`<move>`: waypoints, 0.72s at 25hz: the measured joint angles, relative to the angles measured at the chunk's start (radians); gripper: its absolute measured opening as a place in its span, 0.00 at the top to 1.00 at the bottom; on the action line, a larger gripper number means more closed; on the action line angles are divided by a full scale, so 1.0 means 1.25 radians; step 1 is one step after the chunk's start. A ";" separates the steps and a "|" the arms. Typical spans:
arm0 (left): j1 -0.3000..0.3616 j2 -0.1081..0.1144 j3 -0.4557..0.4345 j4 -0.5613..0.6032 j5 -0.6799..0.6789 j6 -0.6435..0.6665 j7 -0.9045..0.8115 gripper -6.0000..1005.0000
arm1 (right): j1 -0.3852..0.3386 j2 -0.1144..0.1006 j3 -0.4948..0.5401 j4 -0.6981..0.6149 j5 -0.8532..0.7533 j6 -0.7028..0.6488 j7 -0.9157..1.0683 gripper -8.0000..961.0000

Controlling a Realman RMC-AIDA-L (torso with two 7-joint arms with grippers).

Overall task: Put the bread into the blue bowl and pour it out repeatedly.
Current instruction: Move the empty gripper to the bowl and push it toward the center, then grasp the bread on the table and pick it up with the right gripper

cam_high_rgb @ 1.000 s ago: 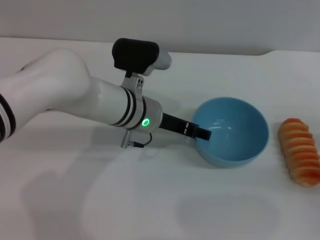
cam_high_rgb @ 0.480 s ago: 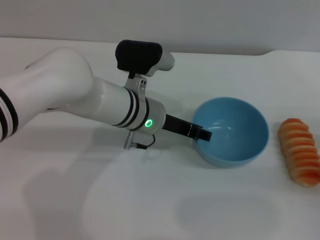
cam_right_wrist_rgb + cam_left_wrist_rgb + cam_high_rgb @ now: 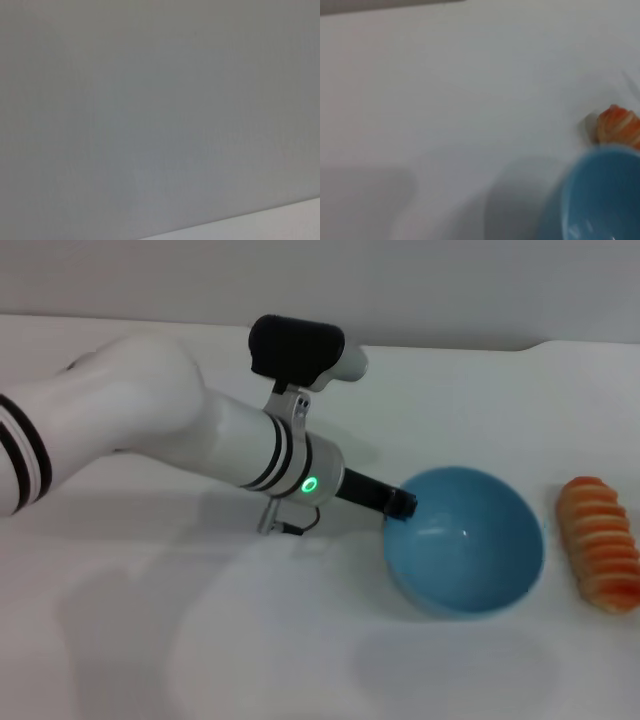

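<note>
The blue bowl [image 3: 470,550] is empty and tipped, its opening facing toward me, right of the table's middle. My left gripper [image 3: 402,506] is closing on the bowl's left rim, with the white arm reaching in from the left. The bread [image 3: 598,543], ridged orange-red and tan side up, lies on the table just right of the bowl, apart from it. In the left wrist view the bowl [image 3: 605,200] fills a corner and one end of the bread [image 3: 619,126] shows past its rim. The right gripper is out of view.
The white table [image 3: 200,660] carries only the bowl and the bread. Its far edge [image 3: 450,345] runs along the back against a grey wall. The right wrist view shows a plain grey surface and a strip of white at the lower right.
My left arm has shifted slightly right, and the bowl has moved toward me and tipped so its opening faces me more. The bread has not moved.
</note>
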 joint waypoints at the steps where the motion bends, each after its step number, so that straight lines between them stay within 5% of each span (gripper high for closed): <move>1: -0.005 0.000 0.000 0.000 0.000 0.000 -0.001 0.76 | 0.000 0.000 0.000 0.000 0.001 0.000 0.000 0.48; 7: -0.034 0.000 0.019 -0.009 0.005 -0.001 -0.002 1.00 | 0.000 0.001 0.000 0.000 0.001 0.000 0.004 0.49; 12: -0.060 0.009 0.005 -0.003 0.032 0.004 -0.002 1.00 | 0.000 0.001 0.000 0.002 0.002 0.000 0.006 0.49; 18: -0.119 0.008 -0.078 0.001 0.252 0.005 -0.054 1.00 | 0.005 -0.001 -0.003 0.003 0.002 0.001 0.033 0.50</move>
